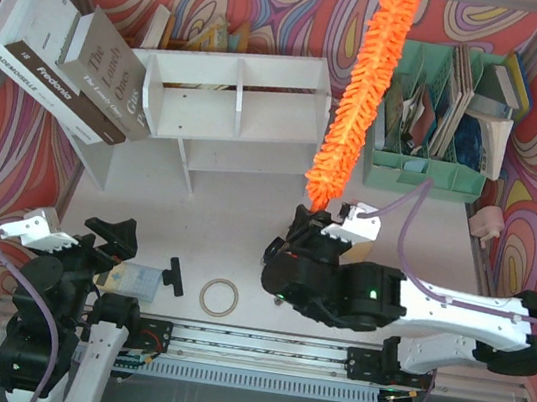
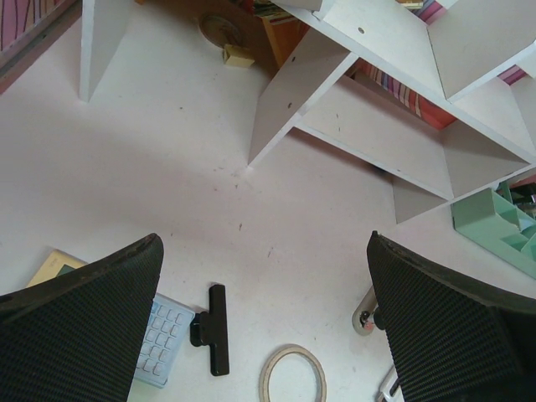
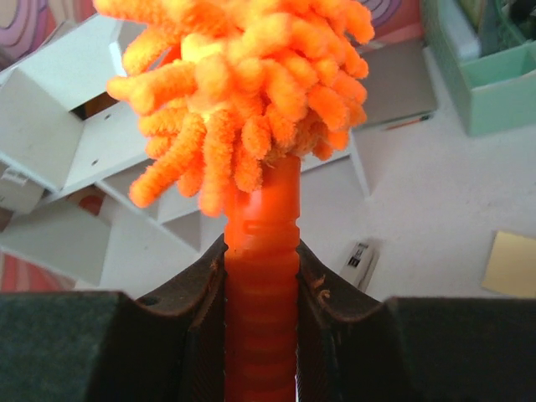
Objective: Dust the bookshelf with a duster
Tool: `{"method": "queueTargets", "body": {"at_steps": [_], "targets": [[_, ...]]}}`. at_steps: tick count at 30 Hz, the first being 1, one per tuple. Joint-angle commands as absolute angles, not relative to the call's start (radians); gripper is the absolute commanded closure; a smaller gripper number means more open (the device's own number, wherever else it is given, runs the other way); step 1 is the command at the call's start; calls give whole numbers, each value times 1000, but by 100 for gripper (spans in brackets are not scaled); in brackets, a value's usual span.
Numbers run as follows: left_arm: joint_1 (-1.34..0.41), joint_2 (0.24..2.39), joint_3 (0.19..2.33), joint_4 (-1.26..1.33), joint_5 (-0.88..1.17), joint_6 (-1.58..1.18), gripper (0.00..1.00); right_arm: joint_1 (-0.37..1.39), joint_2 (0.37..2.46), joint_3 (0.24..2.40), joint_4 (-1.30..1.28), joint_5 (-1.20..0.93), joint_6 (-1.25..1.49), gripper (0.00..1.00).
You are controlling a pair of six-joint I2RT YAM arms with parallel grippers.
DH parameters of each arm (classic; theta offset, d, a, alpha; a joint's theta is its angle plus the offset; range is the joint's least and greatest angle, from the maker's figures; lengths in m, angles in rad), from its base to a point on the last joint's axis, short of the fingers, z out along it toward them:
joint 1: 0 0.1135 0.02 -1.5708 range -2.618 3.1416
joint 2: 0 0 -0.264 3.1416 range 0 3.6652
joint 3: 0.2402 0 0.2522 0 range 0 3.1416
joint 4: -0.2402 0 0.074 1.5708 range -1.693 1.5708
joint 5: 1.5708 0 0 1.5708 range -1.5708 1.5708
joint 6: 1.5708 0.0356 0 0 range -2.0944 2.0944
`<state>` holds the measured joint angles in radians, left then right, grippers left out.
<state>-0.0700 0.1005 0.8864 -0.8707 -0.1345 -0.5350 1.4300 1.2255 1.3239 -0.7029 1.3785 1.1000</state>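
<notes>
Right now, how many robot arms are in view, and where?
2. The left arm's pincer hangs open at the near left, by a pale blue calculator. The right arm's pincer, near the centre, is shut on the fluffy orange microfibre duster. None seems hidden.

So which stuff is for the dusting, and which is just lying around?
For the job:
orange duster, held in the right gripper
white bookshelf

Just lying about:
tape ring
black clip
calculator
green file organiser
big books
</notes>
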Motion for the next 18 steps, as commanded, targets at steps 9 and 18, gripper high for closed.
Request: {"method": "queueTargets", "body": {"at_steps": [9,18], "targets": [[-60,103,877,-846,-119,-534,2,1282,1432,1541,-1419,1545,1732,100],[-59,104,876,-844,-120,-534,2,1350,1332,1497,-1333,1465,1753,100]]}}
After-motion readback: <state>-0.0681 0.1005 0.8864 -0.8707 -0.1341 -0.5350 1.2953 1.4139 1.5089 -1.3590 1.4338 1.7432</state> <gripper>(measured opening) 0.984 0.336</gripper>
